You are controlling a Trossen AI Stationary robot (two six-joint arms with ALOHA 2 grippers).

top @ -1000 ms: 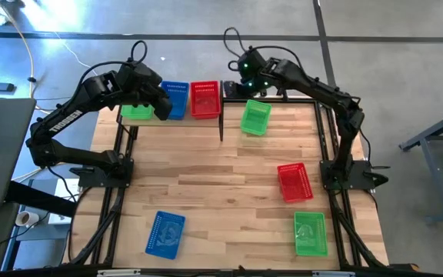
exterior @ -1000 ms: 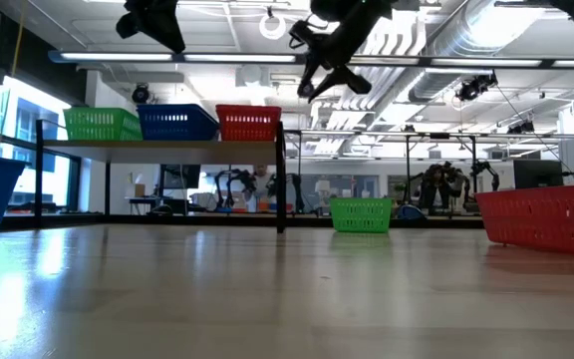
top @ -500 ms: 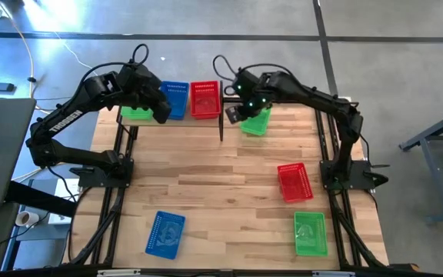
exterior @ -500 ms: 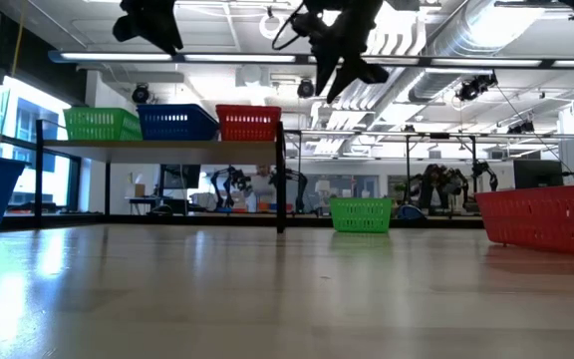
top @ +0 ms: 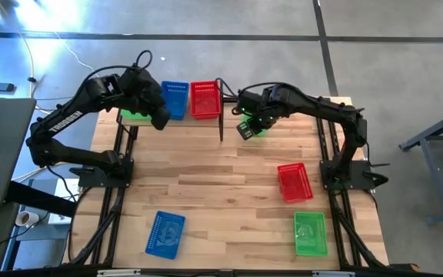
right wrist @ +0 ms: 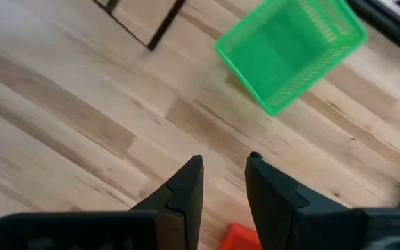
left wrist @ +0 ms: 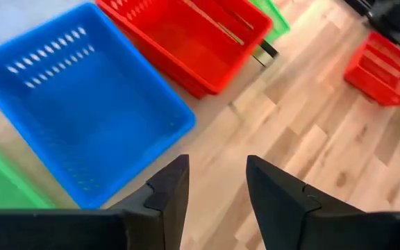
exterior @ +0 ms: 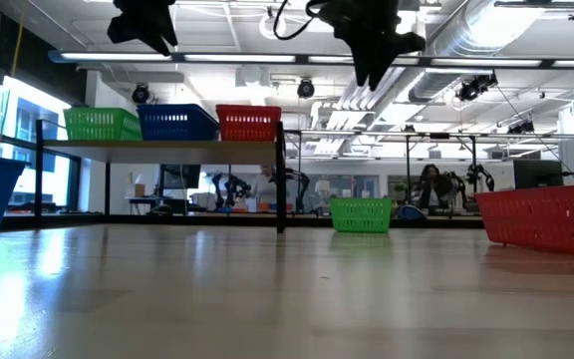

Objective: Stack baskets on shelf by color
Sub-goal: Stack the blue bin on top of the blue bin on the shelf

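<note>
Blue basket (top: 164,234) lengthwise toward shelf (top: 220,114), slightly askew.

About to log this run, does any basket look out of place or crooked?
Nothing is damaged or spilled. Four baskets lie loose on the table, off the shelf: the blue one and the red one sit askew to the planks, plus two green ones.

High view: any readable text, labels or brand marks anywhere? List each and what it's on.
"TROSSEN", white lettering along the left arm's forearm link, small but just legible in the high view.
Nothing else reads: no lettering shows on the baskets, the shelf or the table in any view.
</note>
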